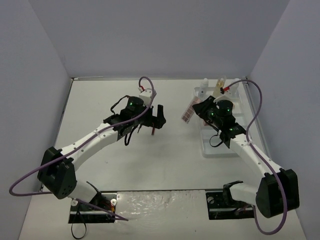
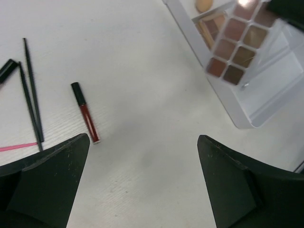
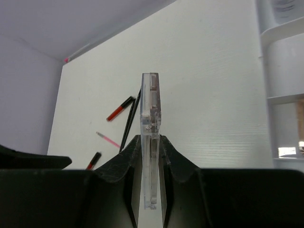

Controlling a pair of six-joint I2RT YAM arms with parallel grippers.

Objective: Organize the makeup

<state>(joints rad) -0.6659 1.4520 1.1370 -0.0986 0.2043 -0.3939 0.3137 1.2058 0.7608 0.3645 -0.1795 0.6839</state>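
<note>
My right gripper (image 3: 151, 145) is shut on a clear-cased eyeshadow palette (image 3: 151, 102), held edge-on above the table. In the top view the palette (image 1: 187, 115) hangs just left of the white tray (image 1: 216, 149). In the left wrist view its brown pans (image 2: 233, 46) show over the tray's edge (image 2: 223, 97). My left gripper (image 2: 142, 183) is open and empty above bare table. A red lip tube (image 2: 85, 113) and thin black brushes (image 2: 31, 102) lie to its left. They also show in the right wrist view: lip tube (image 3: 118, 109), brushes (image 3: 130, 119).
A beige sponge (image 2: 204, 4) lies in the tray. A white bottle (image 1: 202, 90) and an amber bottle (image 1: 220, 85) stand at the tray's far end. A pink stick (image 3: 108, 139) and a second lip tube (image 3: 93, 160) lie on the table. Grey walls enclose the table.
</note>
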